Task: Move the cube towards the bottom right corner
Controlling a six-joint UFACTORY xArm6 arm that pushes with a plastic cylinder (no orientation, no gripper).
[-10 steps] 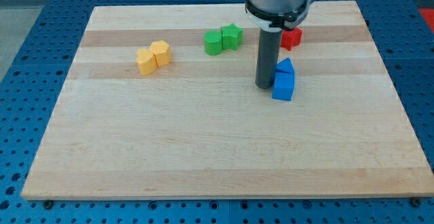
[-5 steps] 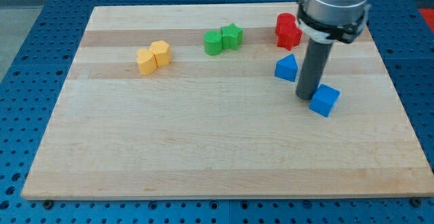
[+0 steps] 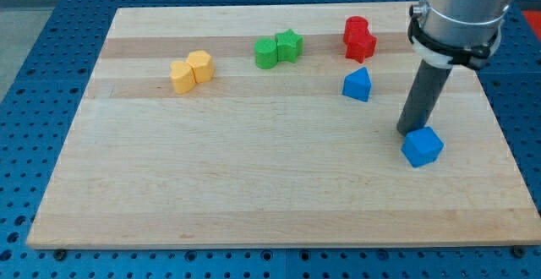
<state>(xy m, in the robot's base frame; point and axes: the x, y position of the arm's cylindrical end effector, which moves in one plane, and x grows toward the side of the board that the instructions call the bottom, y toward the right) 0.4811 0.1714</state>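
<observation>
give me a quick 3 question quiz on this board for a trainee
1. True or false: my tip is at the upper left edge of the blue cube.
2. Which pair sits nearest the view's left? A) green blocks B) yellow blocks C) red blocks
3. Fill in: the other blue block, with a pointed top, lies toward the view's ____ of the cube.

Key: 1 true; 2 B; 3 upper left.
</observation>
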